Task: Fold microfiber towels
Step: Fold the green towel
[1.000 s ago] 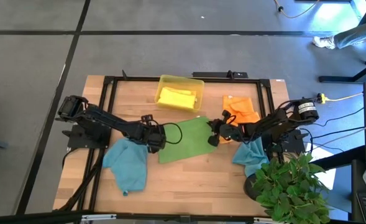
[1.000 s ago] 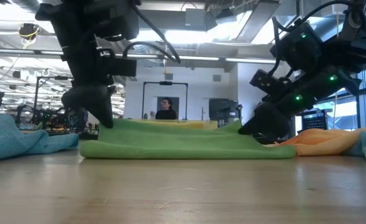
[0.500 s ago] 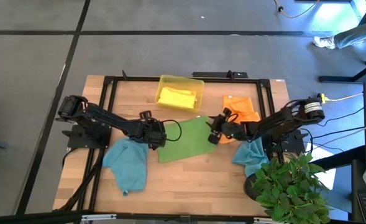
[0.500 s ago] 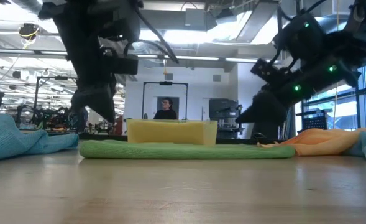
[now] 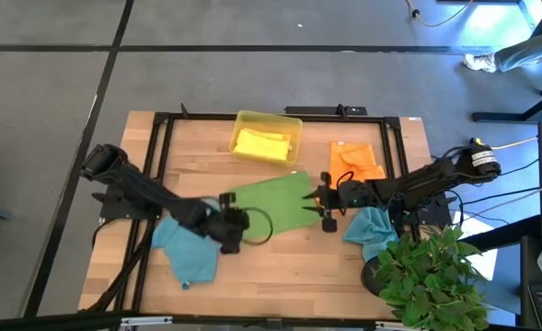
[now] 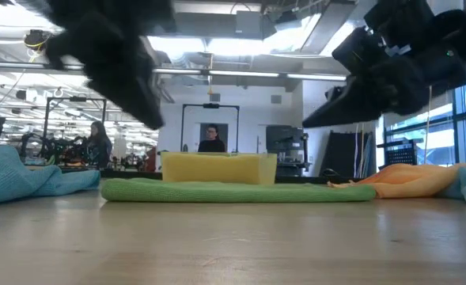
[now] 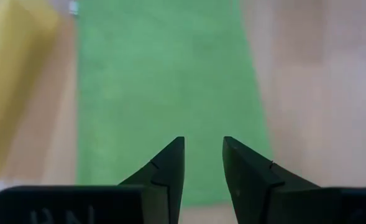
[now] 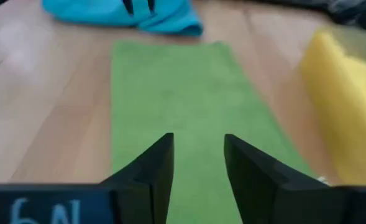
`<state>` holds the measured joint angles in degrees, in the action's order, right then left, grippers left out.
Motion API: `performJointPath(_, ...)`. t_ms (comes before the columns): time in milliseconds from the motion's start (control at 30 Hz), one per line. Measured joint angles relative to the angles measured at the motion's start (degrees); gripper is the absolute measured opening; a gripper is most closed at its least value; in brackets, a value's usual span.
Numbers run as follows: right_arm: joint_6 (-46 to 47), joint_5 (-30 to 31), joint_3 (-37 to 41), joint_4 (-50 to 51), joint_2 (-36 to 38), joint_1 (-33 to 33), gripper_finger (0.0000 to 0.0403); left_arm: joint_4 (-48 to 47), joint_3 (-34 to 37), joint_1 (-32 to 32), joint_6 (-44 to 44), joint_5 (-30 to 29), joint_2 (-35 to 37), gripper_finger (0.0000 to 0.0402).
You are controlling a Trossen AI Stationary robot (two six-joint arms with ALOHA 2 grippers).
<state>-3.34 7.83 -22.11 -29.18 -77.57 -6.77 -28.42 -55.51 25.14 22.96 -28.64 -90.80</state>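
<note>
Both hands are backing off the green towel (image 5: 272, 204), now lying half-folded at counter (image 5: 280, 267) centre: left hand (image 5: 231, 228) open at its 7 o'clock, right hand (image 5: 327, 208) open at 3. Orange towel (image 5: 357, 162) and both teal towels (image 5: 188, 244) are still waiting.

Low view—both arms blurred; tray (image 6: 218, 167) part-hidden.

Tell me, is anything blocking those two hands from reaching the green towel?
Nothing visible does. The green towel lies flat on bare wood, with the left hand and the right hand open and empty above its two ends.
</note>
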Motion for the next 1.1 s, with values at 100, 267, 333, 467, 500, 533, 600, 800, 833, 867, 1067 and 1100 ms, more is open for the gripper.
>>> performJointPath(100, -0.04, 0.0, 0.0, 2.19, -0.12, -0.88, 0.013, -6.42, 0.27, 4.72, 6.37, 0.21, -0.01, 0.0101)
performJointPath(267, -0.18, 0.0, 0.0, 1.92, -0.12, -1.0, 0.0115, -14.22, 0.28, 10.74, 19.28, 10.13, -0.02, 0.0093)
performJointPath(333, -0.54, 0.02, 0.0, 1.81, -0.12, -1.0, 0.0111, -16.66, 0.26, 12.12, 23.0, 13.06, -0.39, 0.009)
performJointPath(467, -1.41, 0.02, 0.0, 1.54, -0.12, -0.98, 0.011, -30.12, 0.26, 12.87, 31.85, 16.66, -0.48, 0.0085)
performJointPath(500, -1.37, 0.02, 0.0, 1.56, -0.12, -0.98, 0.011, -34.2, 0.28, 12.8, 33.88, 17.84, -0.48, 0.0084)
performJointPath(533, -1.37, 0.02, 0.0, 1.57, -0.12, -0.98, 0.011, -38.19, 0.28, 12.65, 35.65, 18.84, -0.48, 0.0083)
performJointPath(600, -1.4, 0.02, 0.0, 1.56, -0.12, -0.98, 0.011, -43.78, 0.26, 12.04, 38.12, 19.76, -0.19, 0.0081)
performJointPath(800, -1.54, 0.02, 0.0, 1.02, -0.12, -0.98, 0.011, -34.64, -2.4, 10.79, 31.07, 5.13, 1.33, 0.0082)
performJointPath(833, -1.57, 0.02, 0.0, 0.43, -0.14, -0.98, 0.011, -30.23, -2.64, 10.73, 27.86, 1.85, 1.33, 0.0082)
performJointPath(867, -1.59, 0.02, 0.0, -0.38, -0.14, -0.98, 0.011, -24.99, -2.64, 10.72, 24.22, -0.69, 1.33, 0.0082)
performJointPath(1067, -1.69, -2.27, 0.0, -3.57, -0.14, -0.98, 0.011, -8.96, -1.71, 7.71, 10.98, -1.65, -1.24, 0.008)
performJointPath(1100, -1.7, -2.69, 0.0, -3.55, -0.14, -0.96, 0.011, -8.4, -1.7, 7.01, 10.8, -1.39, -2.2, 0.0082)
